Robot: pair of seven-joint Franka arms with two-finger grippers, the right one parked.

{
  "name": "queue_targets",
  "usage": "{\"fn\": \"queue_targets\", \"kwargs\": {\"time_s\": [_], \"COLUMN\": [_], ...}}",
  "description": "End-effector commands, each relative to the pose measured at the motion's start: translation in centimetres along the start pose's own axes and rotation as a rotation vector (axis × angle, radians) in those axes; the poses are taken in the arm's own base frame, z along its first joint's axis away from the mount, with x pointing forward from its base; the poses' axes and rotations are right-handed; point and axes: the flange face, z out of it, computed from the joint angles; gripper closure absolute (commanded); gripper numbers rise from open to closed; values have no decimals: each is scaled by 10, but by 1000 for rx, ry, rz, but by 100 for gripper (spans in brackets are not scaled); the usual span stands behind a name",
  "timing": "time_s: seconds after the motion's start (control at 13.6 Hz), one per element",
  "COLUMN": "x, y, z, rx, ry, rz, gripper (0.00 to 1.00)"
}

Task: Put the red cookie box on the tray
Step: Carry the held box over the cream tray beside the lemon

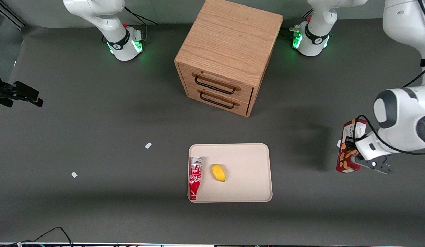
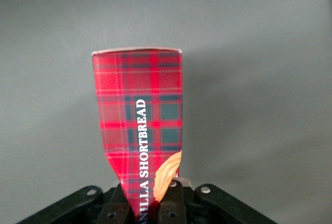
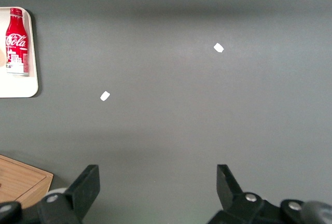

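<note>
The red cookie box point(image 1: 347, 151) is a slim dark-red tartan carton with cookie pictures. It is gripped around its middle by my left gripper point(image 1: 353, 156), toward the working arm's end of the table and well off to the side of the tray. In the left wrist view the box point(image 2: 140, 115) sticks out from between the shut fingers of the gripper point(image 2: 150, 206), with only bare grey table around it. The beige tray point(image 1: 250, 171) lies on the table in front of the drawer cabinet, nearer the front camera.
A red-and-white soda bottle point(image 1: 195, 178) and a small yellow fruit point(image 1: 218, 172) lie on the tray's parked-arm half. A wooden two-drawer cabinet point(image 1: 229, 51) stands at the table's middle. Two white scraps point(image 1: 148, 145) point(image 1: 74, 174) lie toward the parked arm's end.
</note>
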Motion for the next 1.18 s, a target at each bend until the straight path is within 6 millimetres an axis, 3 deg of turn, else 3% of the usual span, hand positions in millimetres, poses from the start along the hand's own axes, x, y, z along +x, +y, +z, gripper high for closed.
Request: {"fn": "queue_targets", "kwargs": {"time_s": [0.0,0.22,0.44,0.52,0.74,0.88,1.11], "x": [35,74,112,123,145,154,161], "y": [28,78,143,167,210,232,249], "z": [-61,-90,-75,-63,-14,24,61], "rx": [-33,-33,-34,-33,-46,-53,-70], "ry": [-4,1,42,58,86,82,73], "rz": [-89,-156,-260,-267,-298,-283,-281], "gripper": [100,100,100,100,100,100,100]}}
